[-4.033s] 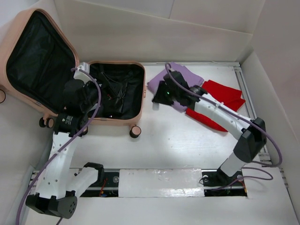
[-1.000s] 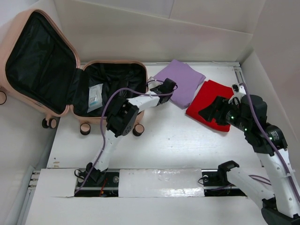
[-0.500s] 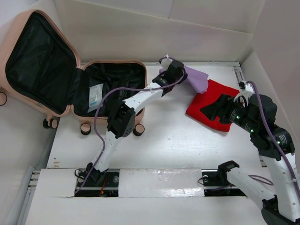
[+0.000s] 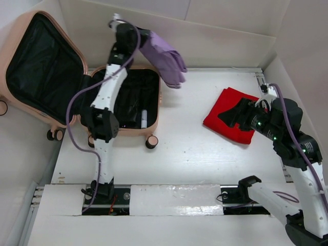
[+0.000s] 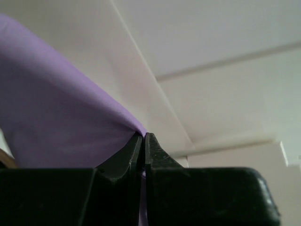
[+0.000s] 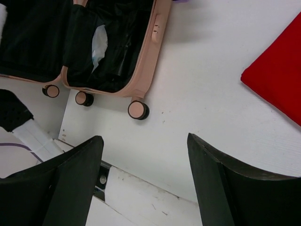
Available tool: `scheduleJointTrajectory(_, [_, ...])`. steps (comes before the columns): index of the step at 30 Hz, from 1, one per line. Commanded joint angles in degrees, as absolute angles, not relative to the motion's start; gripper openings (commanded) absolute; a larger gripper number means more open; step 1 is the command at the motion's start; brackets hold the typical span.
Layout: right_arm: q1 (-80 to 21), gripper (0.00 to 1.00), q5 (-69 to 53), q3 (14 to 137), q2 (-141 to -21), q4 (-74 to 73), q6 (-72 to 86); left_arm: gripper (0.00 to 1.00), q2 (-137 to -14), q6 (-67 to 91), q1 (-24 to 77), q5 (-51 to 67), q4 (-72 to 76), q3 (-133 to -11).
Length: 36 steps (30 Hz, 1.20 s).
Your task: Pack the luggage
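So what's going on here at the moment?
The left tool is shut on the purple cloth, holding it up in the air by the far right corner of the open luggage so that it hangs down. The right tool is open and empty, hovering over the table beside the red cloth, which lies flat. Neither cloth is in the luggage yet.
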<state>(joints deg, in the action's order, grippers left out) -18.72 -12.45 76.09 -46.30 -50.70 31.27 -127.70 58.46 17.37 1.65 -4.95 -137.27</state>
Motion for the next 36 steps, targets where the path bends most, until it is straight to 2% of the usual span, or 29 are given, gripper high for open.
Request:
scheduleJointTrajectory(1, [-18.5, 0.78, -12.8, 78.2, -47.5, -46.9, 31.3, 0.00, -117.8, 56.3, 11.4, 7.9, 2.9, -136.8])
scheduleJointTrajectory(3, [-17.9, 0.78, -13.5, 78.7, -48.2, -46.3, 31.3, 0.00, -115.2, 54.4, 9.4, 9.8, 3.7, -131.7])
scheduleJointTrajectory(7, [-17.9, 0.78, -14.7, 78.7, -49.8, -45.2, 31.3, 0.00, -102.9, 53.9, 4.5, 11.3, 10.3, -110.8])
scheduleJointTrajectory(8, [-17.9, 0.78, -14.7, 78.7, -49.8, -44.6, 31.3, 0.00, -100.1, 54.6, 3.5, 11.3, 15.0, -99.8])
scheduleJointTrajectory(10, [-17.9, 0.78, -15.2, 77.7, -50.4, -44.0, 31.3, 0.00, -95.0, 56.9, 1.6, 11.3, 18.5, -89.3])
scheduleJointTrajectory(11, [-17.9, 0.78, -15.7, 77.7, -50.9, -43.4, 31.3, 0.00, -90.1, 57.7, -0.5, 11.3, 21.1, -79.2])
scheduleJointTrajectory(15, [-17.9, 0.78, -16.3, 75.7, -51.4, -42.7, 31.3, 0.00, -79.8, 60.1, -4.4, 10.8, 24.4, -57.7])
scheduleJointTrajectory(19, [-17.4, 0.78, -16.3, 74.1, -51.9, -42.7, 31.3, 0.00, -70.9, 61.3, -5.5, 7.6, 23.5, -42.9])
scheduleJointTrajectory(23, [-16.9, 0.78, -15.8, 72.2, -51.9, -42.7, 30.8, 0.00, -65.7, 60.4, -5.5, 6.1, 18.6, -36.7])
scheduleJointTrajectory(25, [-16.9, 0.78, -15.8, 71.6, -51.9, -42.7, 30.8, 0.10, -65.0, 58.8, -5.5, 6.1, 13.9, -37.5])
scheduleJointTrajectory(27, [-16.9, 0.80, -15.2, 71.6, -51.9, -42.7, 30.8, 0.33, -64.5, 55.8, -5.5, 5.5, 10.2, -39.8])
scheduleJointTrajectory(28, [-16.9, 0.80, -15.2, 71.6, -51.9, -42.7, 30.8, 0.35, -63.2, 54.8, -5.5, 6.3, 9.0, -41.1])
scheduleJointTrajectory(30, [-16.9, 0.80, -13.7, 71.6, -51.9, -43.3, 30.8, 0.33, -61.4, 54.1, -4.9, 7.2, 7.3, -45.2])
scheduleJointTrajectory(31, [-16.9, 0.81, -13.7, 71.6, -51.9, -43.3, 30.8, 0.39, -59.7, 53.5, -3.0, 6.0, 6.3, -47.1])
scheduleJointTrajectory(32, [-16.9, 0.83, -12.7, 71.6, -51.9, -44.0, 30.8, 0.59, -59.7, 52.4, -1.7, 5.1, 4.2, -51.3])
scheduleJointTrajectory(33, [-16.4, 0.83, -11.8, 71.6, -51.9, -44.8, 30.8, 0.70, -59.7, 51.4, 0.2, 3.8, 3.3, -53.4])
scheduleJointTrajectory(36, [-15.2, 0.88, -5.8, 70.8, -52.5, -45.6, 30.8, 0.77, -62.9, 46.0, 12.0, 0.2, -0.3, -61.9])
